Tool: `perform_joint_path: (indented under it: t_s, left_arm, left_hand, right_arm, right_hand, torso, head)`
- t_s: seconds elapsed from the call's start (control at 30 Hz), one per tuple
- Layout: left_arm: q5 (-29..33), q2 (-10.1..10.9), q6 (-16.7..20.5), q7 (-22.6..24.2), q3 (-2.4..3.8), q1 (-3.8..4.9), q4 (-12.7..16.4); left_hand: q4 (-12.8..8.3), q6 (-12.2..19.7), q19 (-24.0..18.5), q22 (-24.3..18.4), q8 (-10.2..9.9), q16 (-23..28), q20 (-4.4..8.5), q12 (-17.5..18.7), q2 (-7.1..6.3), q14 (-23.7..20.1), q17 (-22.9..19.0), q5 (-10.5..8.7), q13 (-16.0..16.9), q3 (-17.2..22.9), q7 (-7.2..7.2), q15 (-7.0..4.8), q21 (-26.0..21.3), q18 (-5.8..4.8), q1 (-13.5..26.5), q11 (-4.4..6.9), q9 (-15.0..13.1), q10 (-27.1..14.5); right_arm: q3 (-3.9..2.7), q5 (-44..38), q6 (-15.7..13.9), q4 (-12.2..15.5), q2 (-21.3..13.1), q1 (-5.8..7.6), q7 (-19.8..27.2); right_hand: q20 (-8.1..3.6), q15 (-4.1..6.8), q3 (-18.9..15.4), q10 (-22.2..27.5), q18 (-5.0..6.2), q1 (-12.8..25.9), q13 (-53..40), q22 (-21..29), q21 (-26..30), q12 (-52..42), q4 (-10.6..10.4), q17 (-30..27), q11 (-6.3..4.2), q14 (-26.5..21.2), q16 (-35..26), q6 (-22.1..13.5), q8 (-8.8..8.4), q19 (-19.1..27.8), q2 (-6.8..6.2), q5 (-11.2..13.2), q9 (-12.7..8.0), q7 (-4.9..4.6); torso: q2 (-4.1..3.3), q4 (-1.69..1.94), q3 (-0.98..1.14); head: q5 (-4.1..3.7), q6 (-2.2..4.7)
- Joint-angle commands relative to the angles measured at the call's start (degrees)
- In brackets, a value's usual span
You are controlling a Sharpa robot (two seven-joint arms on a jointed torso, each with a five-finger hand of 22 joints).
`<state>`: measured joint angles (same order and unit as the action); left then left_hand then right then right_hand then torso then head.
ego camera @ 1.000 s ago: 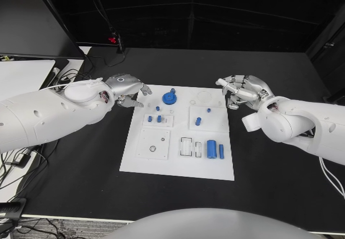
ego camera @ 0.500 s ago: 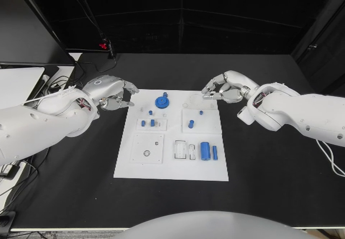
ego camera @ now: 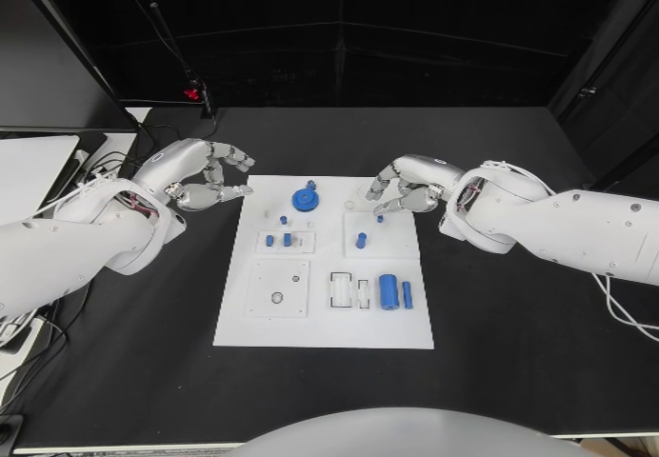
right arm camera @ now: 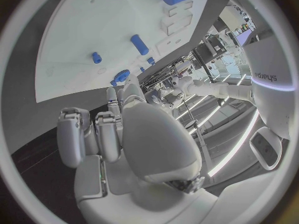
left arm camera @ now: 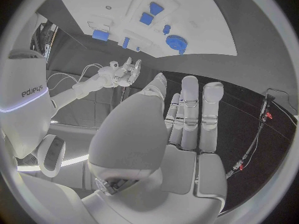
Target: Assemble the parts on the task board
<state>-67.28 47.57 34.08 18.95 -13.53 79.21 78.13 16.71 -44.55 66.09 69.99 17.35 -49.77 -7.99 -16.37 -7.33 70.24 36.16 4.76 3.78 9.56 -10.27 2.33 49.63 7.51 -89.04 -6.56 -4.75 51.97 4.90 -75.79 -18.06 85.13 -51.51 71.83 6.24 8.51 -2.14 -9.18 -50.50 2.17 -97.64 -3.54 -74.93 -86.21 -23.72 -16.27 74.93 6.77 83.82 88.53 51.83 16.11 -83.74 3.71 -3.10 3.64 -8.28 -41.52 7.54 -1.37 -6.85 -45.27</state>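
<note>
Right hand (ego camera: pixel 403 193) has slid in over the board's (ego camera: pixel 324 324) far right corner since a second ago, fingers curled but empty. Left hand (ego camera: pixel 204 179) hovers just off the left edge, loosely curled, holding nothing. Parts, like the blue gear (ego camera: pixel 304 198), sit untouched on the board, so probably a first pick coming.

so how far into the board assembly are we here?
Early, by the look of it. Done: nothing I can confirm; the blue gear sits at the far end of the task board, seated or not I cannot tell. In hand: nothing; the left hand and right hand hover at the board's far corners, fingers curled. Left: the large blue cylinder, the thin one beside it and the small pegs lie loose.
</note>
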Motion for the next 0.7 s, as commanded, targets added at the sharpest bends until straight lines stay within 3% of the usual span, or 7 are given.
perform_joint_path:
  t_s: [0.03,0.17,0.27,0.37,0.7]
  left_arm:
    - [7.2,0.3,2.0,3.3,0.04,0.12,0.3]
    - [8.0,0.4,2.1,3.5,0.04,0.12,0.3]
    - [8.1,0.4,2.3,3.7,0.04,0.11,0.4]
    - [8.2,0.4,2.3,3.9,0.04,0.11,0.4]
    - [8.3,0.2,2.6,4.4,0.04,0.1,0.4]
  left_hand:
    - [0.1,-0.2,-0.9,-0.6,0.0,0.7,-0.06,-0.4,0.06,-0.8,-0.8,0.36,0.0,-0.4,-0.03,-0.04,-1.4,0.85,0.5,-0.28,0.1,0.1]
    - [0.1,-0.3,-2.6,-1.9,0.0,1.4,-0.12,-0.5,0.38,-1.6,-1.0,1.04,0.0,-0.4,-0.03,0.0,-4.4,1.34,0.6,-0.3,0.3,0.1]
    - [0.1,-0.5,-6.7,-5.2,-0.1,2.8,-0.29,-0.8,0.64,-3.3,-1.7,1.3,0.0,-0.6,-0.07,0.14,-11.4,2.41,1.0,-0.36,0.5,0.1]
    - [0.1,-0.6,-8.4,-6.7,-0.1,3.8,-0.39,-1.1,0.76,-4.0,-2.2,1.33,0.0,-0.7,-0.07,0.2,-14.7,2.86,1.4,-0.38,0.6,0.1]
    - [0.1,-0.7,-8.5,-7.1,-0.1,4.4,-0.44,-1.2,0.96,-4.3,-2.6,1.39,0.0,-0.8,-0.05,0.21,-15.5,2.87,1.5,-0.37,0.7,0.2]
  right_arm:
    - [-0.05,-10.6,0.4,0.2,0.5,0.03,-4.1]
    - [-0.05,-14.3,1.1,0.3,1.0,-0.02,-6.2]
    - [-0.05,-16.3,1.7,0.4,1.2,-0.05,-7.6]
    - [-0.05,-18.0,2.2,0.5,1.5,-0.1,-9.2]
    - [-0.05,-22.0,4.7,0.6,2.2,-0.3,-13.5]
  right_hand:
    - [0.11,-0.26,0.6,-0.8,-0.81,0.0,0.1,-11.9,-0.2,0.8,0.0,7.4,-0.06,4.7,-0.1,0.8,-0.67,-3.0,-0.8,0.2,0.1,-0.07]
    - [0.06,-0.22,0.9,-1.0,-0.84,0.2,0.1,-12.0,-0.2,1.7,-0.1,7.2,-0.11,4.6,-0.1,1.3,-1.28,-3.1,-1.32,0.3,0.1,-0.18]
    - [0.04,-0.21,1.2,-1.2,-0.83,0.3,0.1,-12.0,-0.2,2.2,-0.1,7.1,-0.11,4.6,-0.2,1.6,-1.67,-3.1,-1.53,0.3,0.1,-0.34]
    - [0.01,-0.18,1.6,-1.2,-0.82,0.5,0.1,-12.0,-0.1,2.8,-0.2,6.9,-0.16,4.6,-0.2,1.9,-2.09,-3.0,-1.84,0.3,0.1,-0.5]
    - [-0.22,0.12,3.0,-1.9,-0.8,0.9,0.0,-11.9,-0.1,4.0,-0.2,6.8,-0.56,4.5,-0.2,2.6,-3.32,-3.0,-2.43,0.3,0.1,-0.28]
  torso:
    - [-0.05,0.01,-0.06]
    - [-0.06,-0.02,-0.04]
    - [-0.08,0.08,-0.05]
    - [-0.08,-0.05,-0.1]
    - [-0.03,0.04,-0.04]
  head:
    - [0.1,0.04]
    - [0.17,0.06]
    - [0.1,0.02]
    - [0.16,0.03]
    - [0.17,-0.17]
